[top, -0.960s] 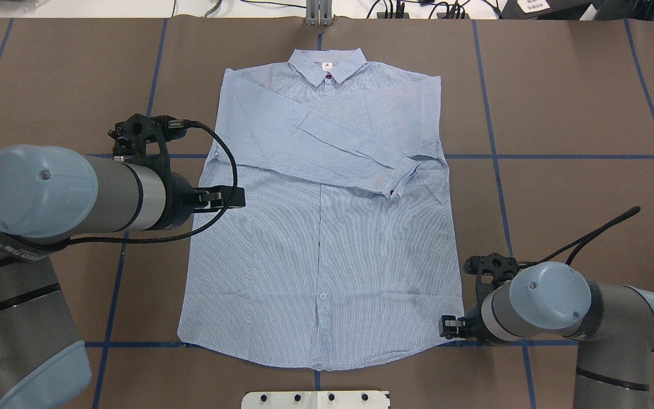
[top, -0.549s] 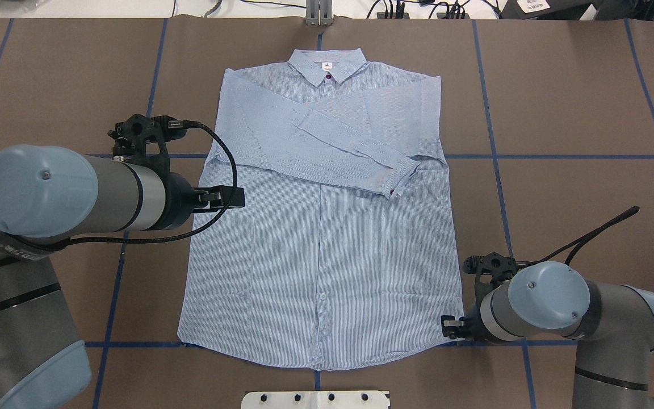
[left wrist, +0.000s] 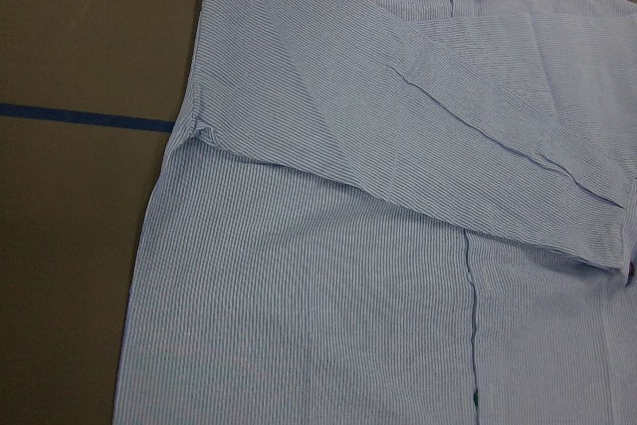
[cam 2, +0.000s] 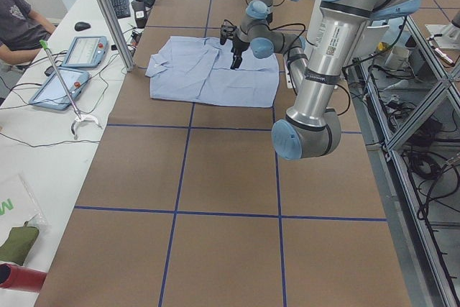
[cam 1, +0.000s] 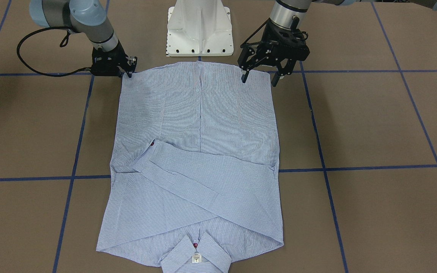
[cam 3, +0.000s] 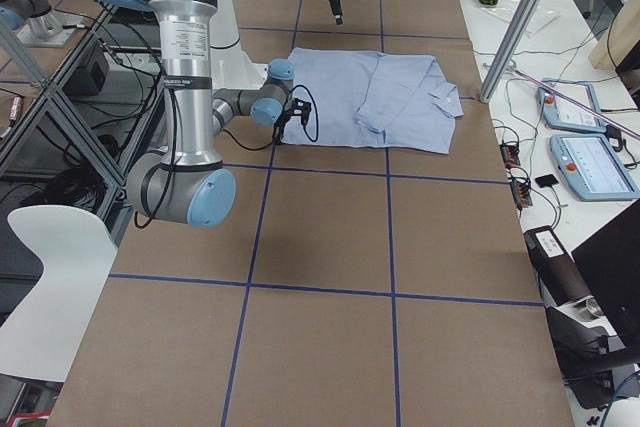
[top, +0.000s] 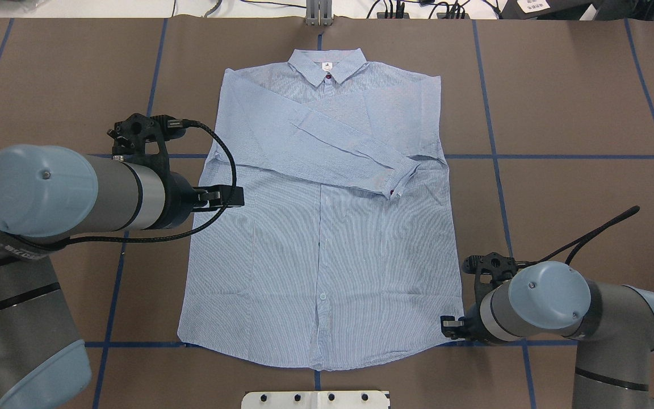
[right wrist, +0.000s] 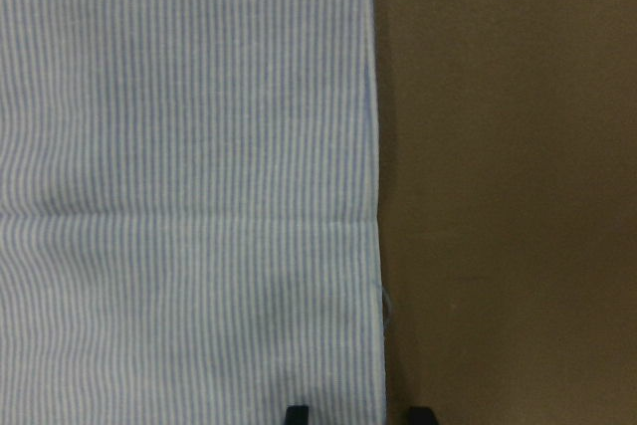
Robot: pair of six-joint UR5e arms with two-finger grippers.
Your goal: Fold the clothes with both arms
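The light blue striped shirt (top: 321,244) lies flat and front up on the brown table, collar (top: 327,65) at the far edge and both sleeves crossed over the chest. My left gripper (cam 1: 258,79) is open and empty. It hovers above the shirt's left side edge at mid-height (top: 236,197). Its wrist view shows the shirt and some of the table. My right gripper (cam 1: 127,72) sits low at the shirt's near right hem corner (top: 449,328). In its wrist view (right wrist: 358,412) its jaws stand a little apart, one on each side of the shirt's edge (right wrist: 376,196).
The white pedestal base (cam 1: 199,34) stands just behind the hem. Blue tape lines cross the brown table cover (top: 560,113). A black cable (top: 225,153) loops from the left wrist over the shirt's edge. Tablets (cam 2: 83,52) and a seated person (cam 2: 18,23) are beyond the far table edge.
Almost nothing. Both arms have shifted by only a few pixels, and the shirt lies as before.
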